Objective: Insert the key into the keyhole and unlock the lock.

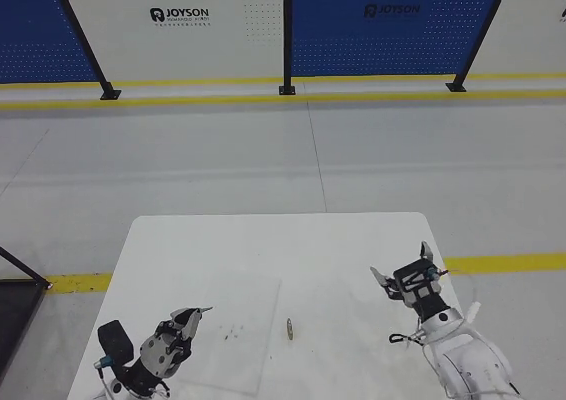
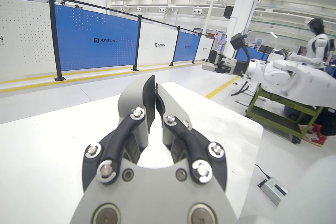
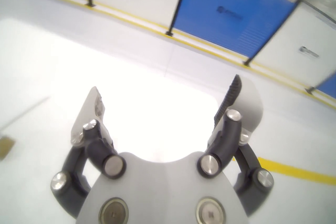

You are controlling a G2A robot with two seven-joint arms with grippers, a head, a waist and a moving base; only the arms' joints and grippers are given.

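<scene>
The left gripper [image 1: 201, 313] is hovering low over the near left part of the white table [image 1: 363, 240], its arm coming up from the near edge and angling in toward the middle. In the left wrist view its ribbed fingers [image 2: 149, 93] are pressing together at the tips with a thin piece between them [image 2: 155, 88]. A thin clear sheet [image 1: 253, 360] is lying flat on the table just beside this gripper. A small brass-coloured piece [image 1: 289, 329] is lying just past the sheet's edge, roughly midway between the two arms and touching neither. Whether it is the key or the lock is too small to tell.

Farther back on the right side, the right gripper [image 1: 400, 260] is pointing away from the robot toward the far edge of the table, its white forearm bending up from the near right corner. Its fingers are spreading wide and gripping nothing [image 3: 165, 88]. Beyond the table a yellow floor line [image 1: 523, 262] is running across, and blue and white barrier panels [image 1: 383, 40] are standing at the back.
</scene>
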